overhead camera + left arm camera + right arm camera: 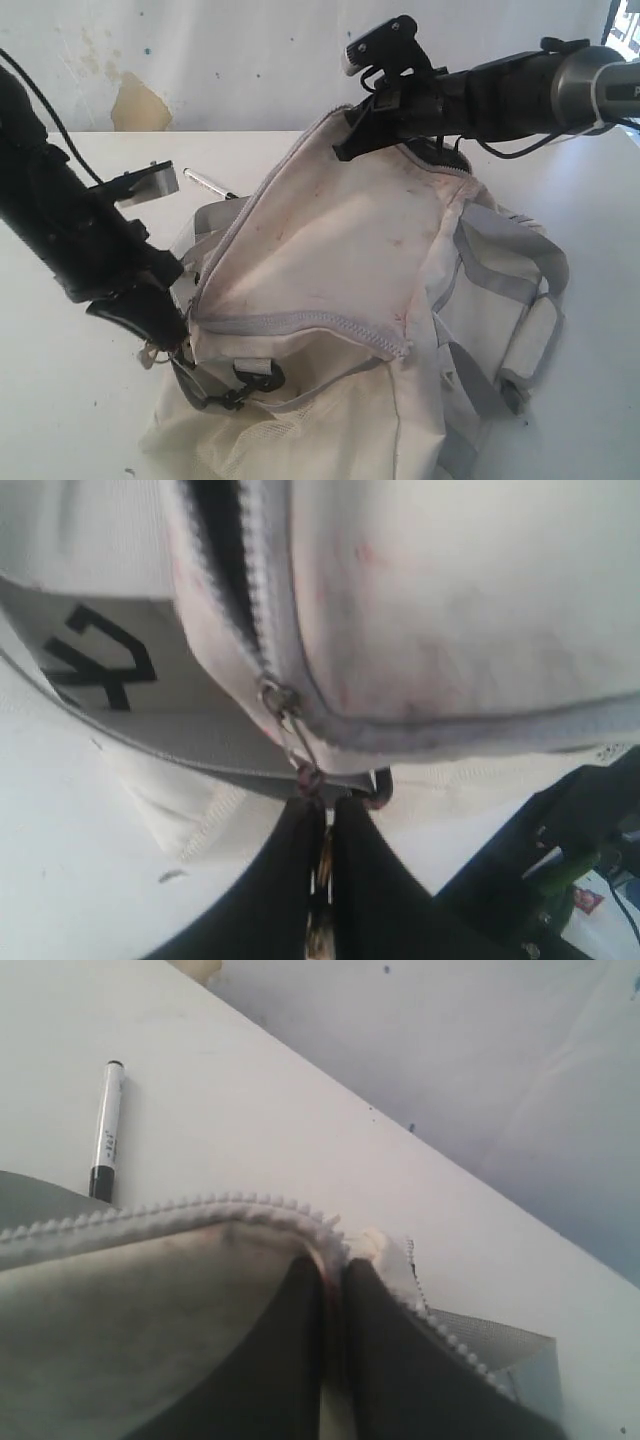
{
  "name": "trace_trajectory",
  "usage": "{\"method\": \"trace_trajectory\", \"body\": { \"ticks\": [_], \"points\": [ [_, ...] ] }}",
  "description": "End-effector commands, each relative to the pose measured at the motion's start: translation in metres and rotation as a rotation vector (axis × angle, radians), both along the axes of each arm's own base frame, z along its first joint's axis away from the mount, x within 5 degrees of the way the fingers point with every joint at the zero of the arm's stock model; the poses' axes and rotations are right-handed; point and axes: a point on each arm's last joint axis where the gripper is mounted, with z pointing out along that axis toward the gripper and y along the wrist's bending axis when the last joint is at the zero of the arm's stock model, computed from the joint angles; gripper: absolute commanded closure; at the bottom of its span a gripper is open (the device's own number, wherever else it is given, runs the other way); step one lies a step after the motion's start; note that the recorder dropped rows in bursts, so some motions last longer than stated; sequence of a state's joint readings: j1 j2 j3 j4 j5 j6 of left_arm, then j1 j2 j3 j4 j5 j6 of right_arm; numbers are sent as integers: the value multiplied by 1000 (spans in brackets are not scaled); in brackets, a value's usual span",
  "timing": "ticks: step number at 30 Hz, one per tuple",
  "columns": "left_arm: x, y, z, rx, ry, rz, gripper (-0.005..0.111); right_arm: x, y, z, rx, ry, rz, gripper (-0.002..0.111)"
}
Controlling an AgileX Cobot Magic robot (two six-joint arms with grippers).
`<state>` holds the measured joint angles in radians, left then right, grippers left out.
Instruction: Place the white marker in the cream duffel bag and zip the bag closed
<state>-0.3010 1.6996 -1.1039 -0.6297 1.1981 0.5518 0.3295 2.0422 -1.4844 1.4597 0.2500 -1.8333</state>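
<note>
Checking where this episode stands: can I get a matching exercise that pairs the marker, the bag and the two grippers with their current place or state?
Things:
1. marker
2. left gripper
3. right gripper
4. bag

Place or state:
A. shut on the bag's fabric edge
B. cream cloth with faint reddish stains
C. lying on the table, outside the bag
D. shut on the zipper pull

Pairs: 1-C, 2-D, 3-A, 4-B
</note>
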Motion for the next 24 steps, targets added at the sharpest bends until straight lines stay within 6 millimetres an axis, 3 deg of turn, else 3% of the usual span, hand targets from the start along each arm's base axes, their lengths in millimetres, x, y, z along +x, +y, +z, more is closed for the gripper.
{"method": "trace_trajectory", "body": {
  "ticks": [1, 5, 8, 10, 13, 15, 18, 24],
  "points": [
    [-19, 2, -4, -30, 45, -31, 107, 4, -7, 5, 18, -5, -53, 108],
    [-23, -1, -8, -89, 56, -50, 106, 3, -6, 5, 34, 6, -56, 108],
    [-23, -2, -7, -98, 52, -47, 97, 3, -5, 5, 45, 14, -43, 108],
    [-23, -2, -7, -98, 52, -47, 85, 2, -4, 5, 52, 19, -35, 108],
    [-20, -1, -8, -89, 29, -36, 45, 0, -2, 5, 68, 30, -4, 108],
    [-21, 3, -10, -46, 15, -66, 34, -1, -1, 9, 74, 24, 2, 108],
    [-14, 6, -7, 23, -13, -46, 34, -4, -1, 20, 84, 6, 13, 108],
    [26, 33, 12, -12, -130, 261, 34, -19, -3, 40, 106, -12, 40, 108]
  ]
}}
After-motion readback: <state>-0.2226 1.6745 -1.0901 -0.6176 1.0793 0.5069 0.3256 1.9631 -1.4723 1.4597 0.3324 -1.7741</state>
